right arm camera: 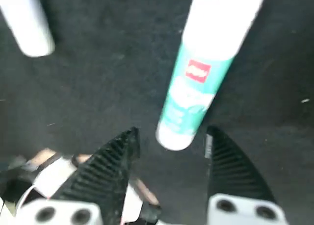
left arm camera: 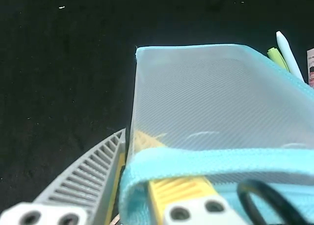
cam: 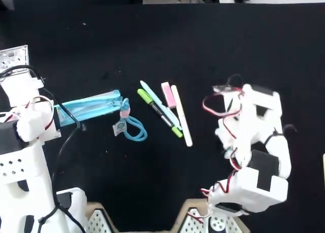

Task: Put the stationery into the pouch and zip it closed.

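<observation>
Turquoise pouch is clamped at its edge by the left tool, while the stationery lies on the tabletop beside it and the right tool stands open around a glue stick, so filling and zipping remain.

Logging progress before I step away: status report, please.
Left gripper shut on pouch wall. Right gripper open over white-and-teal glue stick end. Stationery on table, outside pouch. Blue cord loop lies between pouch and pens.
</observation>
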Robot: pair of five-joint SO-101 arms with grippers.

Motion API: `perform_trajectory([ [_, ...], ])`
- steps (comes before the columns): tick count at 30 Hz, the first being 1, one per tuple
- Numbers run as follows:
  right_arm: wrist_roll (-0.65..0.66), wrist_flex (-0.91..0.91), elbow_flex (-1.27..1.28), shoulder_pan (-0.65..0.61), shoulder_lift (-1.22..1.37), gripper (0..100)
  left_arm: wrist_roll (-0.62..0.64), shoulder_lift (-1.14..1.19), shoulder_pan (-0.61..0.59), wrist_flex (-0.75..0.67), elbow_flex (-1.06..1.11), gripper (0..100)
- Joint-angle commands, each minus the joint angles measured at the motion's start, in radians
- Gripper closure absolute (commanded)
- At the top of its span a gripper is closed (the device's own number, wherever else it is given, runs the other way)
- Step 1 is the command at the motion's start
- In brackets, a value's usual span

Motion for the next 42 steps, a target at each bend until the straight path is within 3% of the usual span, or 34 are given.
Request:
perform_trajectory([
  [1,0.008,0.118,-0.188,-0.04,-0.053,78.3,0.002,0.006,-0.001,-0.008,-0.012,97],
  [5,0.035,0.095,-0.305,-0.044,-0.021,78.3,0.002,0.006,-0.001,-0.008,-0.012,97],
  [13,0.336,0.037,-0.337,-0.04,0.134,78.3,0.002,0.006,-0.001,-0.008,-0.013,97],
  [17,0.35,-0.009,-0.409,-0.044,0.225,78.3,0.0,0.006,-0.001,-0.008,-0.012,97],
  [19,0.316,-0.012,-0.463,-0.048,0.278,78.3,0.0,0.006,-0.001,-0.008,-0.01,97],
  [23,0.115,0.057,-0.572,-0.08,0.381,78.3,0.0,0.006,-0.001,-0.008,-0.013,97],
  [29,0.014,0.15,-0.674,-0.153,0.483,78.4,0.0,0.006,-0.001,-0.009,-0.015,97],
  [33,-0.08,0.068,-0.651,-0.115,0.503,85.3,0.0,0.006,-0.001,-0.009,-0.012,97],
  [42,-0.063,-0.258,-0.285,-0.021,0.32,88.8,0.0,0.006,-0.001,-0.009,-0.008,97],
])
